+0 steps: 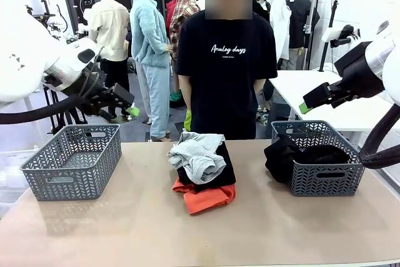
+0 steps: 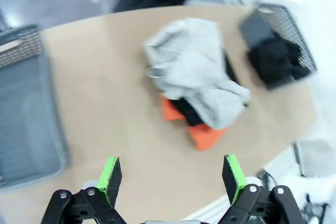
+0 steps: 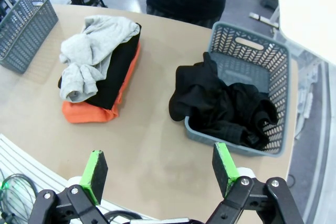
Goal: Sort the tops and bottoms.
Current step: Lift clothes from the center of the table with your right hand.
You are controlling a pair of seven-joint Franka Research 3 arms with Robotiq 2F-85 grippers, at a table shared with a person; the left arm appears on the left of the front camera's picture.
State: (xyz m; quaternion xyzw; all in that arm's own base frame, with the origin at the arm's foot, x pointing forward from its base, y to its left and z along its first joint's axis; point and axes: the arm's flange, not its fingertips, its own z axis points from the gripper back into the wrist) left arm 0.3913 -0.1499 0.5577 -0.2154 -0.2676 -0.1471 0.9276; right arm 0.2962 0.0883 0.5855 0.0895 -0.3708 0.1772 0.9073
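Notably, right wrist view shows black garment (image 3: pixel 226 111) draped over basket (image 3: pixel 273 56) rim.

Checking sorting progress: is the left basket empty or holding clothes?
Empty: the left basket shows its bare grey floor, with nothing lying in it.

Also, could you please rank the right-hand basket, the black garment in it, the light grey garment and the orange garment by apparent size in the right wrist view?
1. right-hand basket
2. black garment, nearly as large, draped over its rim
3. light grey garment
4. orange garment, mostly covered; only its edge shows
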